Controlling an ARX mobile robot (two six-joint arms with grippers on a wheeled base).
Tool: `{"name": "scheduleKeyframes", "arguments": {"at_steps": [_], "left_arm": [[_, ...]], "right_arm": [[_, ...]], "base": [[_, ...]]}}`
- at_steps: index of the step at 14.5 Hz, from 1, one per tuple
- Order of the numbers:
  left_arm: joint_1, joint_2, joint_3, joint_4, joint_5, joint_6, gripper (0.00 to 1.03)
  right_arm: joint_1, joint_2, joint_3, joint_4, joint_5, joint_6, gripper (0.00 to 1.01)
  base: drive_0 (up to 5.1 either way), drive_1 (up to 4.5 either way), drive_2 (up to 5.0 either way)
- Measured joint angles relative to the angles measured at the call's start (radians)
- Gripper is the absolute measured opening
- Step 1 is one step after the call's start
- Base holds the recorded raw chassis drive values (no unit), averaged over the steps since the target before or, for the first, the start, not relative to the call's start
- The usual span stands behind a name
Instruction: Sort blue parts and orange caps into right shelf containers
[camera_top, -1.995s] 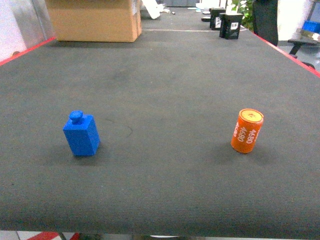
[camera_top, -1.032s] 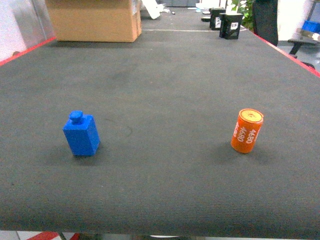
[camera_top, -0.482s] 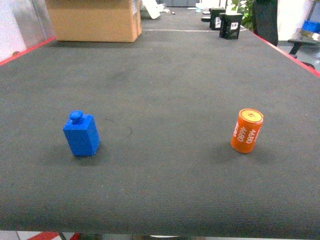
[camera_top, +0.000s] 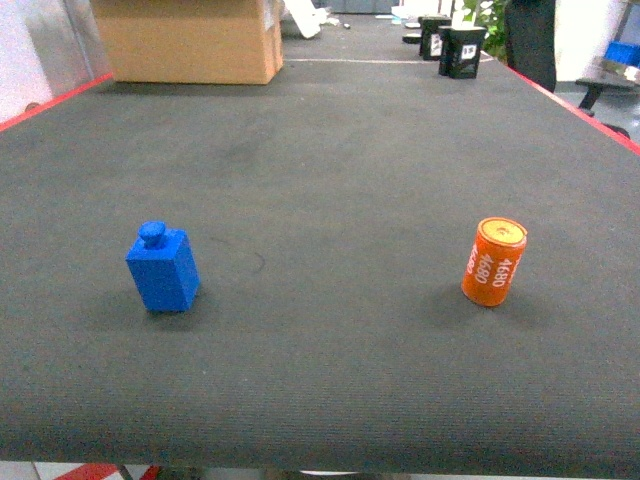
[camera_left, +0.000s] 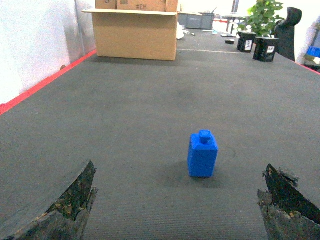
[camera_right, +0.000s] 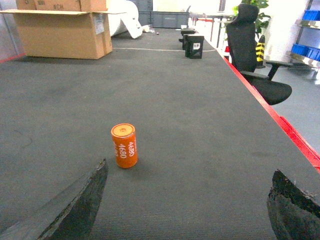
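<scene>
1. Standing upright on the dark surface (camera_top: 330, 160), the blue part (camera_top: 162, 267) sits on the left of the head view, a rectangular block with a small round knob on top.
2. Over on the right of that view, the orange cap (camera_top: 494, 262) stands on end, leaning slightly, with white "4680" printed down its side.
3. The two are well apart, with bare dark mat between them.
4. From the left wrist view, the left tool (camera_left: 177, 205) is spread wide: one worn finger (camera_left: 65, 205) shows at the lower left corner, the other at the lower right.
5. The blue part (camera_left: 202, 154) sits ahead of that tool, between the lines of the two fingers, not touching either.
6. From the right wrist view, the right tool (camera_right: 185, 205) is also spread, a dark finger (camera_right: 75, 205) low on the left and another at the lower right corner.
7. The orange cap (camera_right: 124, 146) stands ahead of it, nearer the left finger, clear of contact.
8. At the far end of the surface a cardboard box (camera_top: 190, 40) sits on the left, two small black containers (camera_top: 452, 45) on the right.
9. A black office chair (camera_right: 252, 55) stands beyond the red right edge.
</scene>
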Motion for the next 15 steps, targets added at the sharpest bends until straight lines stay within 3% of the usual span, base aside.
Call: {"name": "scheduleKeyframes", "arguments": {"at_steps": [1, 2, 3, 4, 5, 7, 8, 15], "left_arm": [[0.000, 0.000, 0.000, 0.000, 0.000, 0.000, 0.98], [-0.030, 0.023, 0.014, -0.057, -0.083, 0.001, 0.98], [-0.124, 0.143, 0.031, -0.009, -0.258, -0.002, 0.98], [-0.172, 0.261, 0.042, 0.087, -0.339, -0.003, 0.98], [-0.186, 0.444, 0.055, 0.267, -0.410, -0.014, 0.98], [-0.180, 0.729, 0.128, 0.526, -0.376, -0.020, 0.98], [-0.180, 0.904, 0.196, 0.665, -0.343, -0.020, 0.98], [-0.169, 1.205, 0.328, 0.819, -0.278, -0.028, 0.98]], "right_arm": [[0.000, 0.000, 0.000, 0.000, 0.000, 0.000, 0.98], [0.027, 0.020, 0.008, -0.032, 0.085, -0.002, 0.98], [0.121, 0.142, 0.013, 0.039, 0.278, 0.006, 0.98], [0.165, 0.263, 0.013, 0.140, 0.363, 0.010, 0.98], [0.185, 0.439, 0.018, 0.317, 0.449, 0.031, 0.98], [0.213, 0.773, 0.098, 0.603, 0.446, 0.055, 0.98], [0.226, 0.947, 0.179, 0.725, 0.401, 0.078, 0.98], [0.234, 1.226, 0.321, 0.832, 0.336, 0.139, 0.98]], "base": [[0.0, 0.00, 0.0], [0.0, 0.00, 0.0], [0.0, 0.00, 0.0], [0.0, 0.00, 0.0], [0.0, 0.00, 0.0], [0.0, 0.00, 0.0], [0.0, 0.00, 0.0], [0.0, 0.00, 0.0]]}}
